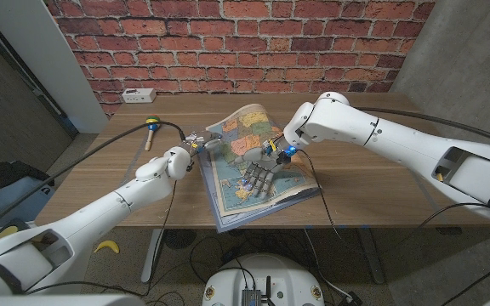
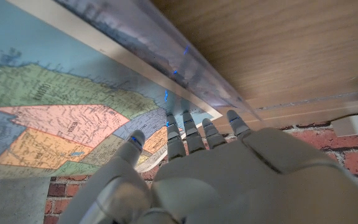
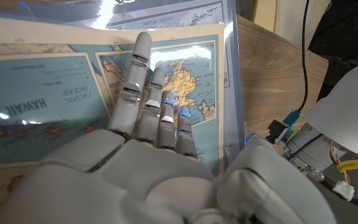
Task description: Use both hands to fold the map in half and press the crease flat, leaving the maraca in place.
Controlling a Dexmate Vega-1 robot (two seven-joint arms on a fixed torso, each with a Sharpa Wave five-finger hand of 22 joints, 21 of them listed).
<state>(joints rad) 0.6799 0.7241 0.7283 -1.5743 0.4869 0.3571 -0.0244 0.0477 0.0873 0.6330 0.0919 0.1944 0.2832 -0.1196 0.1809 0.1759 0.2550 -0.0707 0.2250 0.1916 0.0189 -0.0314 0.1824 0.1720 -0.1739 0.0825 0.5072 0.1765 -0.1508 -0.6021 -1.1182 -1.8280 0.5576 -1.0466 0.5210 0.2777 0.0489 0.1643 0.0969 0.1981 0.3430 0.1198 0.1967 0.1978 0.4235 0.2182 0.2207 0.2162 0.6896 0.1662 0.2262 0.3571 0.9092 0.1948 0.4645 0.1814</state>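
The colourful laminated map [image 1: 228, 194] lies mid-table, its far part [image 1: 249, 115] curled up off the wood. My left hand [image 1: 196, 141] is at the map's far left edge. In the left wrist view its fingers [image 2: 194, 134] are stretched out with the tips against the raised sheet [image 2: 55, 118], gripping nothing. My right hand [image 1: 260, 177] reaches down onto the middle of the map. Its straight fingers [image 3: 143, 93] press on the sheet [image 3: 55, 106] beside the Hawaii inset. The maraca [image 1: 150, 129], with a wooden handle and a yellow-green head, lies on the table to the far left, apart from both hands.
A white socket box [image 1: 136, 93] sits at the table's [image 1: 373, 183] far left edge against the brick wall. Cables trail from both wrists across the wood. Bare tabletop lies to the right of the map. The map's near corner overhangs the front edge.
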